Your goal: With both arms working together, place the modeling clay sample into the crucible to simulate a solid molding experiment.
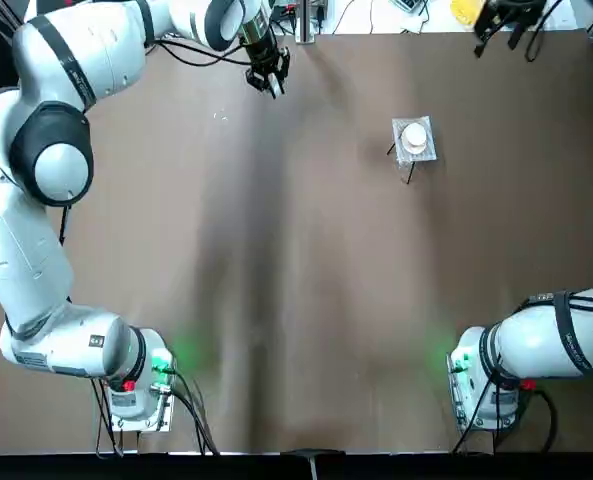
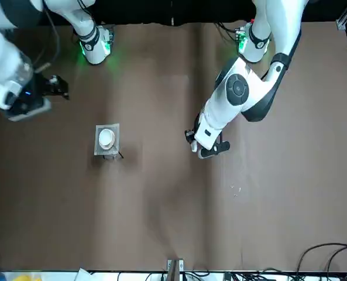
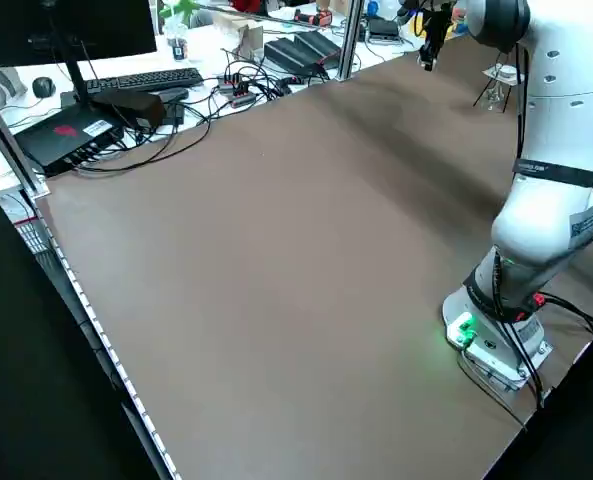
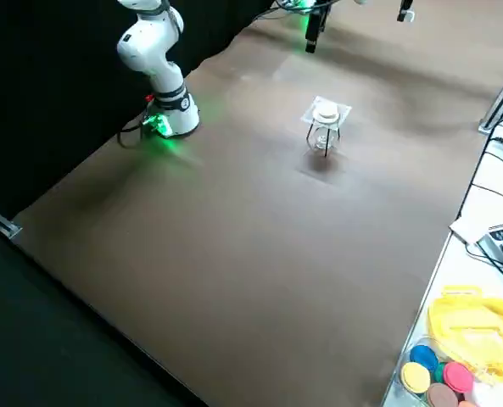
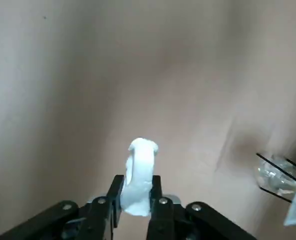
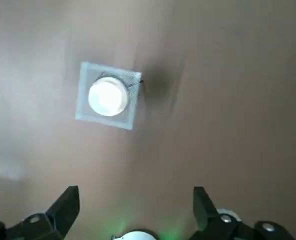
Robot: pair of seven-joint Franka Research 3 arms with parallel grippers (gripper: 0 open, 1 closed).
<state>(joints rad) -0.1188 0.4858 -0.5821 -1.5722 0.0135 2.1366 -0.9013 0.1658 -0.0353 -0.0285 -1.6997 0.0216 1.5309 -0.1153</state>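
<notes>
While both above the table (image 1: 316,270), left tool (image 5: 137,179) closed on white, hooked modeling clay sample (image 5: 140,165), right tool (image 6: 136,190) open.

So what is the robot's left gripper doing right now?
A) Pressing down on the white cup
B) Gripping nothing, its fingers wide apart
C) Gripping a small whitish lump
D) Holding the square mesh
C: the left gripper has its fingers closed on the whitish lump, away from the mesh with the white cup on it.
</notes>
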